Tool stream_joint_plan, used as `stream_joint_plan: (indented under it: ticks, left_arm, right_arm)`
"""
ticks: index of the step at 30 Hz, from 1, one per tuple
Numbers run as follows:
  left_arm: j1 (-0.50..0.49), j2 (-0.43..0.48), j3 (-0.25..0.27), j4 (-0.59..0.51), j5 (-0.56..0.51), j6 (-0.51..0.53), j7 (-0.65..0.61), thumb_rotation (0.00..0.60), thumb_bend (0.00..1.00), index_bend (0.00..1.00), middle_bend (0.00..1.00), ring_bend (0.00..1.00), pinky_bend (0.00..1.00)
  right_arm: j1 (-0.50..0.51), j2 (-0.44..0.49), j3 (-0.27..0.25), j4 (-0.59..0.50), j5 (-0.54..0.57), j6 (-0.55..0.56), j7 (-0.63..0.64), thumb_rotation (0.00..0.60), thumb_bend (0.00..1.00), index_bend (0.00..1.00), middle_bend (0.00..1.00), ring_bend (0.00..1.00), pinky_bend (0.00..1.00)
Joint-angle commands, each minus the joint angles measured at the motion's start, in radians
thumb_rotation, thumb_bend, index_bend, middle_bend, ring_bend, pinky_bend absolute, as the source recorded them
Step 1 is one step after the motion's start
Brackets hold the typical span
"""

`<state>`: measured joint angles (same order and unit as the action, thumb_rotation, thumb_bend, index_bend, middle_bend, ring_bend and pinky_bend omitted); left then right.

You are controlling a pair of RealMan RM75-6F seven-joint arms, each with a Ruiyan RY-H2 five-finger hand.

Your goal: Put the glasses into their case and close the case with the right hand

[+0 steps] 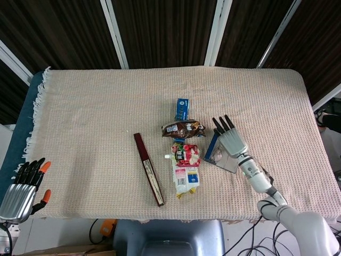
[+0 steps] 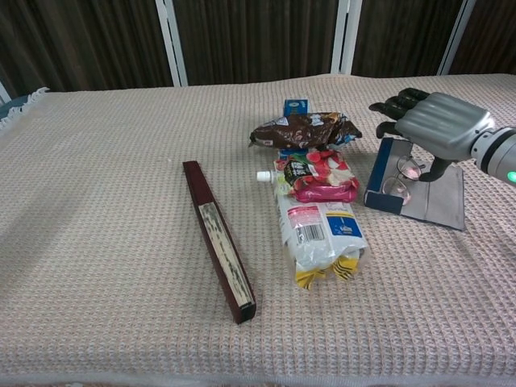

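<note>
The open glasses case lies right of the snack pile, its blue wall upright and its grey flap flat on the cloth. The wire-framed glasses lie inside it against the blue wall. My right hand hovers just over the case, palm down and fingers stretched toward the left, holding nothing; its thumb reaches down beside the glasses. In the head view this right hand covers much of the case. My left hand hangs beyond the table's left front corner, fingers apart and empty.
A long dark-red box lies diagonally at centre front. A brown snack bag, a small blue carton, a red pouch and a white packet form a line just left of the case. The woven cloth covers the table.
</note>
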<state>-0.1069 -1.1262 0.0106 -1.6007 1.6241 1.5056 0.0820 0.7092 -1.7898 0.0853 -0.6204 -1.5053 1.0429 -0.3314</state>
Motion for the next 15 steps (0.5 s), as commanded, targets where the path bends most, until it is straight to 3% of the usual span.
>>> stream_joint_plan:
  ticks: [1,15]
  left_arm:
    - [0.000,0.000,0.000,0.000,-0.001,0.000,-0.001,0.600,0.41,0.00,0.00,0.00,0.06]
    - [0.002,0.006,-0.006,0.000,-0.021,-0.003,-0.012,0.600,0.41,0.00,0.00,0.00,0.06]
  right_arm:
    - [0.008,-0.008,0.008,0.001,0.006,-0.001,-0.009,0.600,0.25,0.38,0.05,0.00,0.00]
    - [0.064,-0.059,0.055,0.027,0.051,-0.045,-0.056,0.600,0.25,0.41,0.05,0.00,0.00]
